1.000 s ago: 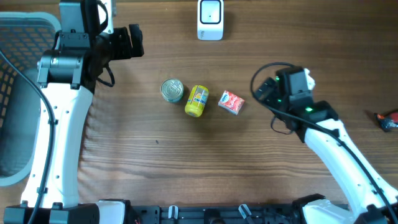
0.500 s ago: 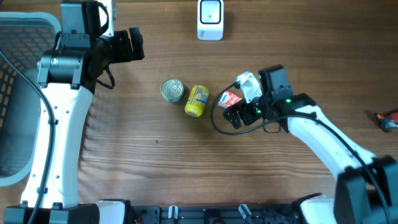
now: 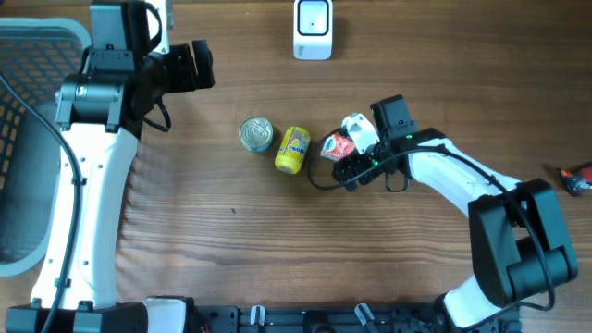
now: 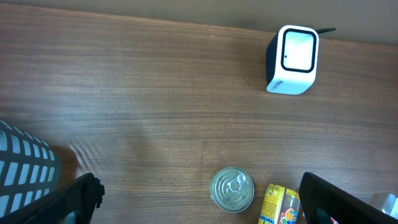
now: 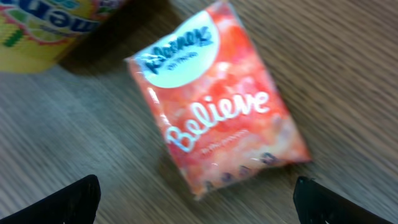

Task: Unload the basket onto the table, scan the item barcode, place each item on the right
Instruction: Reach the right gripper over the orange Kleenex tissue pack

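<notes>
Note right fingers [image 3: 354,169] spread wide and empty, poised low over the tissue packet [image 5: 217,99]. Note left fingers [image 3: 192,65] equally wide and empty, toward the far left corner of the tabletop [image 3: 185,240]. Locate packet lying flat near tabletop centre, just beside the yellow can [image 3: 293,150], with scanner [image 3: 313,30] at the far edge. Expect slippage or crumpling of soft film under a shallow pinch. Avoid closing off-centre: risks knocking the can against the tin [image 3: 257,134]. Check barcode side before presenting: none seen on upper face, hence risk of a failed read.

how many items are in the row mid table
3: silver tin leftmost, yellow canister in the middle, red tissue pack rightmost. None looks hidden.
</notes>
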`<state>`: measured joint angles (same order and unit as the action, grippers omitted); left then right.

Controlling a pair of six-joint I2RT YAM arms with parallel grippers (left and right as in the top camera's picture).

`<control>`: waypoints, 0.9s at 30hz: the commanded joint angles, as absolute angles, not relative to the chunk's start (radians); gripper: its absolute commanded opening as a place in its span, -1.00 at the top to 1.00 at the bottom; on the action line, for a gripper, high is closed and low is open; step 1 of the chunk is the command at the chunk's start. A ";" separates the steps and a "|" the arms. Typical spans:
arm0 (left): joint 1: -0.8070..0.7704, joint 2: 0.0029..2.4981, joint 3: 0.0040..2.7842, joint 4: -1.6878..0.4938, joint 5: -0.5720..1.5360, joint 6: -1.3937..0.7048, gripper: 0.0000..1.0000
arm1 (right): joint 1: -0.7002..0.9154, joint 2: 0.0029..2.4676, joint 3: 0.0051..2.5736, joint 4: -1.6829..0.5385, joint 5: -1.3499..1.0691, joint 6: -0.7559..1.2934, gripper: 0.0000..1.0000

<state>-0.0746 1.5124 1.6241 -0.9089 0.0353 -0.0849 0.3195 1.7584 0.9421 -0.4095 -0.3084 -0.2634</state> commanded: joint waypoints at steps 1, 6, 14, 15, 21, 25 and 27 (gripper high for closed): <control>-0.071 1.498 1.620 -0.903 0.051 -0.086 -1.00 | 0.321 1.771 0.976 -0.403 -0.240 -0.295 -1.00; -0.071 1.498 1.620 -0.895 0.051 -0.086 -1.00 | 0.322 1.779 0.976 -0.340 -0.245 -0.339 -1.00; -0.071 1.498 1.620 -0.888 0.051 -0.086 -1.00 | 0.323 1.791 0.976 -0.295 -0.244 -0.337 -1.00; -0.071 1.498 1.620 -0.887 0.051 -0.086 -1.00 | 0.323 1.801 0.976 -0.295 -0.244 -0.337 -1.00; -0.071 1.498 1.620 -0.887 0.051 -0.086 -1.00 | 0.358 1.887 0.976 -0.275 -0.244 -0.337 -0.98; -0.071 1.498 1.620 -0.888 0.051 -0.087 -1.00 | 0.398 1.908 0.976 -0.249 -0.176 -0.310 -0.73; -0.071 1.498 1.620 -0.888 0.051 -0.087 -1.00 | 0.400 1.908 0.976 -0.247 -0.172 -0.296 -0.58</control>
